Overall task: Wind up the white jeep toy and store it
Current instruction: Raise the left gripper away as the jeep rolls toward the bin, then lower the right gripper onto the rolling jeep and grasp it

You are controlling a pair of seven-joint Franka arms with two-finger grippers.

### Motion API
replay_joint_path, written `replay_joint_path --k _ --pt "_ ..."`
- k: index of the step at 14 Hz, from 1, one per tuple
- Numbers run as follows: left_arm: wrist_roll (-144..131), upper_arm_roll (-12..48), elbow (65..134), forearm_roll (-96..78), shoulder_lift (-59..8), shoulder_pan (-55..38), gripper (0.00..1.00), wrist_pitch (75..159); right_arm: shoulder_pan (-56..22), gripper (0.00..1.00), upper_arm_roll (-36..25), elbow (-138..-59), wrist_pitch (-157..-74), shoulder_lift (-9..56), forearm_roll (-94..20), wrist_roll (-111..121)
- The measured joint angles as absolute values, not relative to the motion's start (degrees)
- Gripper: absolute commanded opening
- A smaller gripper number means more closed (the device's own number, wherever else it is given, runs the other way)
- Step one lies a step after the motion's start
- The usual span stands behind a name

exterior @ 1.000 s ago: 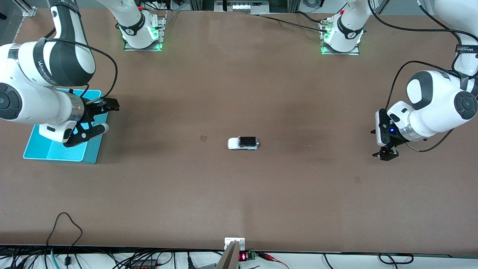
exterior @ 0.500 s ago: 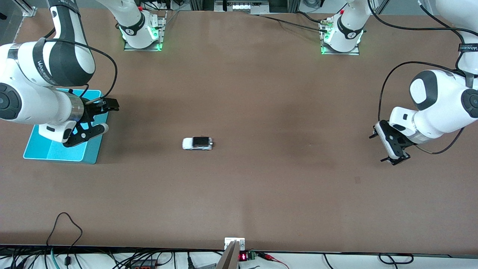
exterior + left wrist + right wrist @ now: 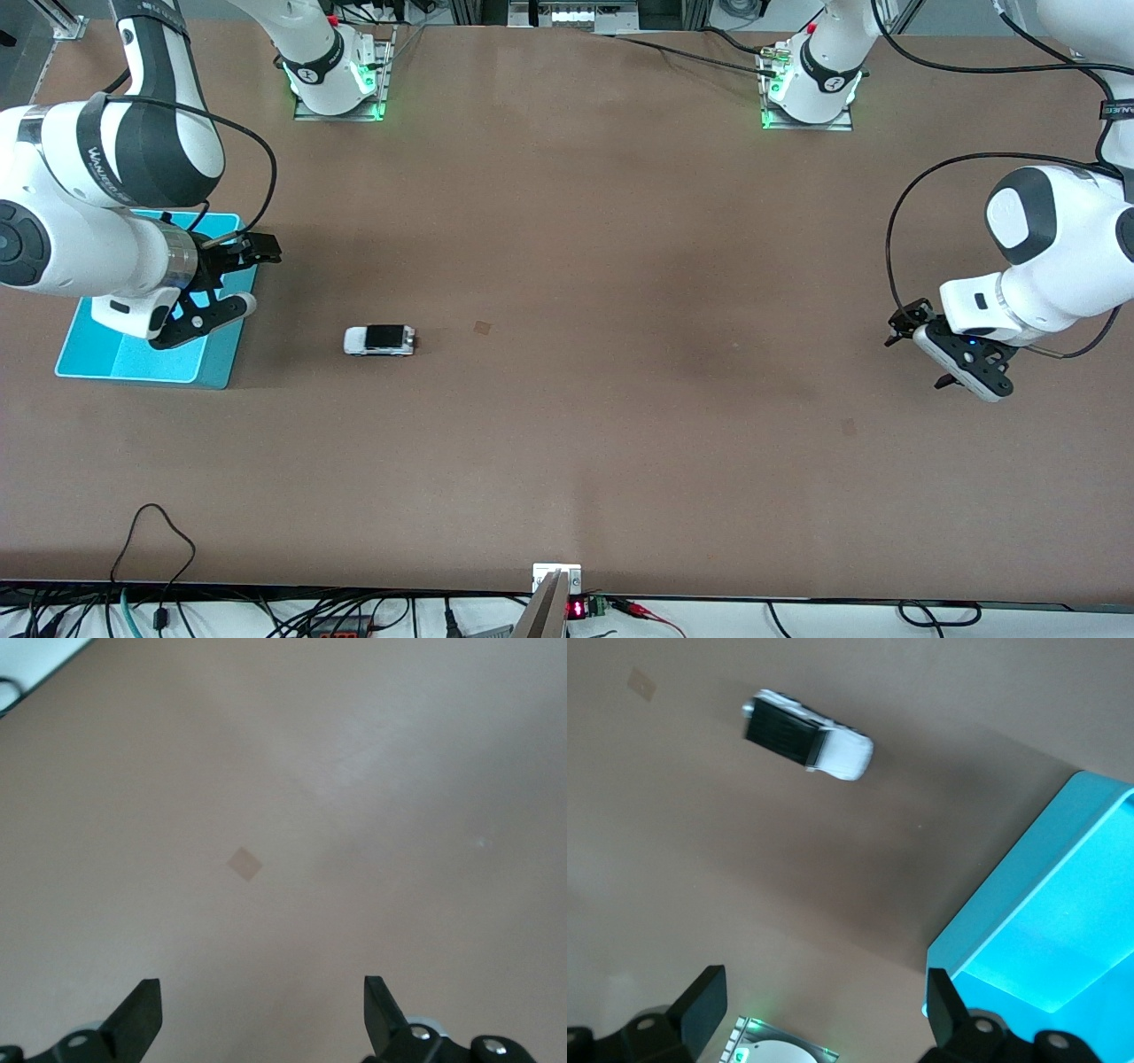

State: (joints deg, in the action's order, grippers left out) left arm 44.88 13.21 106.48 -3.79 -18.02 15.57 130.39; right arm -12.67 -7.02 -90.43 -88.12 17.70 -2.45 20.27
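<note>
A: Front view count, pls?

B: 1 white jeep toy (image 3: 379, 340), 1 turquoise bin (image 3: 133, 359), 2 arms, 2 mounting bases w/ green lights. Plus 1 small tan square patch (image 3: 482, 328) on the counter (image 3: 620, 461), just beside the jeep on the left arm's side.

A: Where's the jeep exactly?

B: On the bare counter, on its wheels, between bin and patch, near the bin, nothing touching it. Right wrist view shows it too (image 3: 808, 734), apart from the bin's corner (image 3: 1063, 904).

A: Jaws?

B: Right gripper (image 3: 232, 276) hangs over the bin's edge nearest the jeep, jaws spread, nothing in them. Left gripper (image 3: 921, 350) hangs over the counter at the left arm's end, well apart from the jeep, jaws spread & empty; its wrist view has only bare counter and a tan patch (image 3: 244, 864).

A: Surface, room?

B: Counter is flat matte brown, broad, some darker blotches. Cables and small electronics run along the edge nearest the camera.

A: Materials?

B: Jeep: tiny, white glossy body, black ribbed rectangular roof panel. Bin: shallow, rectangular, smooth turquoise plastic w/ rounded corners. Arms: white shells, dark joints, black jaws.
</note>
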Motion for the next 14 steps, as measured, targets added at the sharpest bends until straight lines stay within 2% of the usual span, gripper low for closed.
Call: replay_joint_path --k 4,7,10,14 --pt "30.8 8.9 103.2 -3.9 -16.0 12.1 1.00 123.9 -10.7 1.00 -7.3 -98.3 -95.2 16.6 -2.4 25.6" --pt "21.4 6.3 98.5 -3.9 -14.4 9.3 1.00 118.0 -10.6 1.00 -7.2 -109.6 -104.7 12.1 -2.4 30.1" --pt "11.1 4.3 96.0 -3.8 -12.4 7.5 1.00 114.3 -10.7 1.00 -6.6 -114.3 -110.6 9.9 -2.3 41.2" --pt "2.9 3.4 90.3 -3.8 -9.0 6.6 1.00 103.8 -8.4 1.00 1.0 -119.4 -123.6 10.4 3.0 54.5"
